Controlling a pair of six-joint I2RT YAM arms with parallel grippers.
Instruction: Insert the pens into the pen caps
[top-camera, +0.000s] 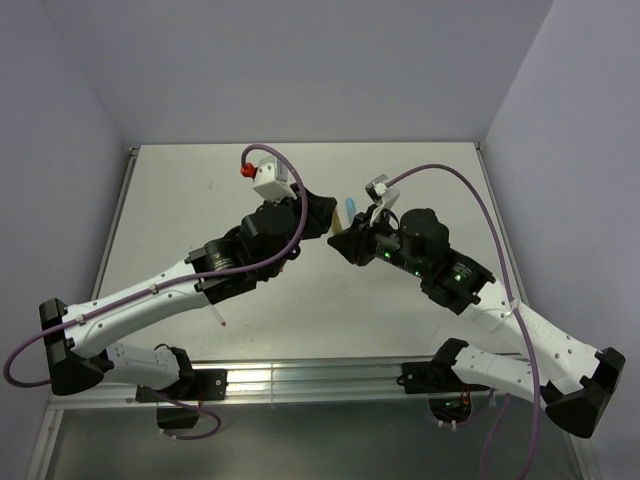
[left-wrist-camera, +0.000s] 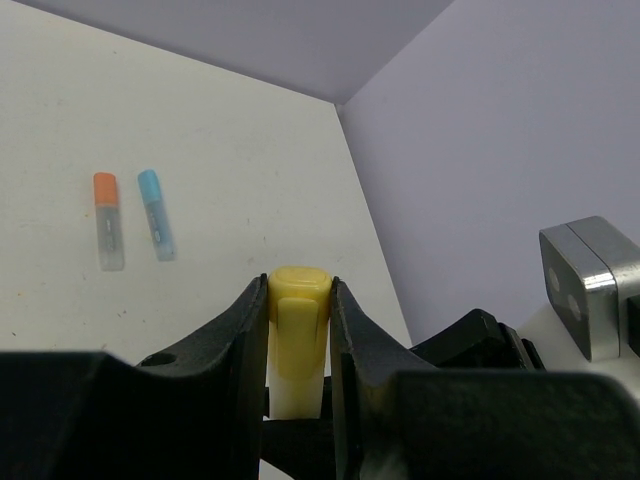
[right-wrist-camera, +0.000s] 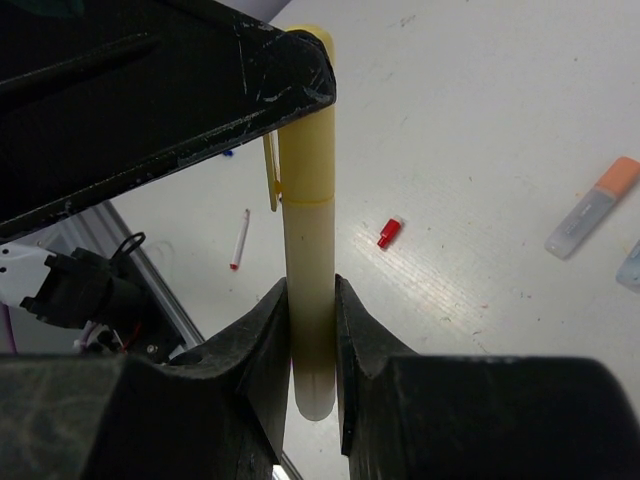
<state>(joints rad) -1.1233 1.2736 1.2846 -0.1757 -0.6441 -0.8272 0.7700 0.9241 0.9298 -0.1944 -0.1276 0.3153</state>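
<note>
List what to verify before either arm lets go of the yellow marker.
1. Left jaws shut on the yellow cap: ok.
2. Right jaws shut on the marker's pale body: ok.
3. Cap meets body with no visible gap in the right wrist view: ok. Whether it is fully clicked home: cannot tell.
4. The orange marker and the light-blue marker lie capped: ok.
5. The red cap lies loose, apart from the red-tipped pen: not ok, not yet joined.
6. Location of the dark-blue pen and dark-blue cap: cannot tell.
</note>
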